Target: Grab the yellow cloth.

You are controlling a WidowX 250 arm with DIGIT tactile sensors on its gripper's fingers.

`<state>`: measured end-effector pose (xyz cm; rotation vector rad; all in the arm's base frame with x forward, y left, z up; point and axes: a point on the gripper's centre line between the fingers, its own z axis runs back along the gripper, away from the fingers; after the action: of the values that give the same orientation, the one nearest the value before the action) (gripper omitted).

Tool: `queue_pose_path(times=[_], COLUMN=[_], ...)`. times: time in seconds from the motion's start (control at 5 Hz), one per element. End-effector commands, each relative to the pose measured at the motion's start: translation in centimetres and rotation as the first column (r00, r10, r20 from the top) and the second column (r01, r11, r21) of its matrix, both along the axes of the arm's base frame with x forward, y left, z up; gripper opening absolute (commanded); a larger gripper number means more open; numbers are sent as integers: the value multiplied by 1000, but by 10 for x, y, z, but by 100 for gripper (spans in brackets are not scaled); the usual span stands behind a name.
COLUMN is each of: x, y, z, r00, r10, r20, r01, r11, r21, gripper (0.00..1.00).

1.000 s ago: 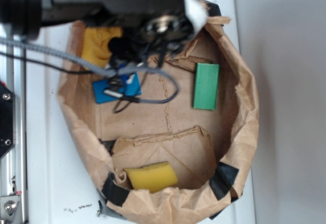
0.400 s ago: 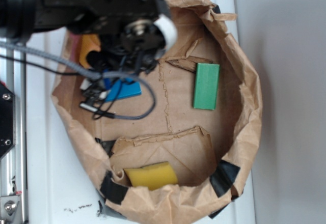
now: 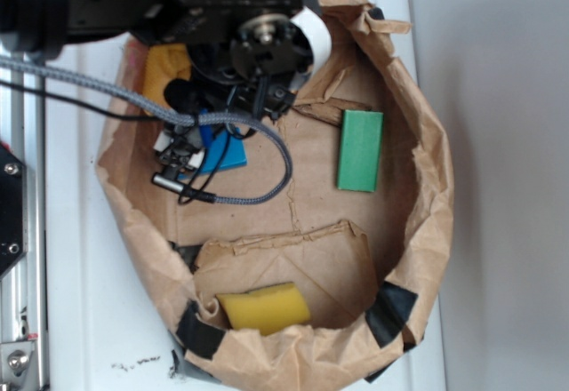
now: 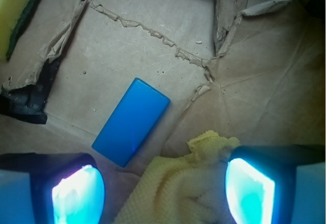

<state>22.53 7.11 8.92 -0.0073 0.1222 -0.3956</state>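
The yellow cloth (image 4: 183, 183) lies crumpled on the brown paper floor, nubby and wrinkled. In the wrist view it sits between my fingers, closer to the right fingertip (image 4: 249, 191) than to the left one (image 4: 76, 196). My gripper (image 4: 163, 193) is open and holds nothing. In the exterior view the cloth (image 3: 164, 67) shows at the bag's upper left, partly covered by the black arm, and the gripper (image 3: 182, 93) hangs over it with its fingers mostly hidden.
A blue block (image 4: 131, 121) lies just ahead of the left finger, also seen as the blue block (image 3: 227, 153). A green block (image 3: 360, 149) lies to the right. A yellow sponge (image 3: 264, 307) sits at the front. The crumpled paper bag wall (image 3: 427, 187) rings everything.
The arm swung left over the upper-left corner, then came back a little to the right. More of the yellow cloth shows beside it now than 0.4 s ago.
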Motion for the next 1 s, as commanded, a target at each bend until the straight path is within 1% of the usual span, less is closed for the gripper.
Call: queue_pose_path(times=[0.0, 0.2, 0.4, 0.6, 0.8], x=[5, -2, -3, 3, 11], y=[8, 15, 18, 15, 8], z=[-22, -48, -60, -52, -36], r00=[998, 997, 997, 999, 1000], r10=[-25, -75, -75, -45, -26], r20=[60, -12, -29, -19, 17], r01=[24, 75, 74, 45, 28], r11=[1000, 997, 997, 999, 996], r21=[20, -22, -10, -23, -82], gripper=[100, 100, 92, 0, 0])
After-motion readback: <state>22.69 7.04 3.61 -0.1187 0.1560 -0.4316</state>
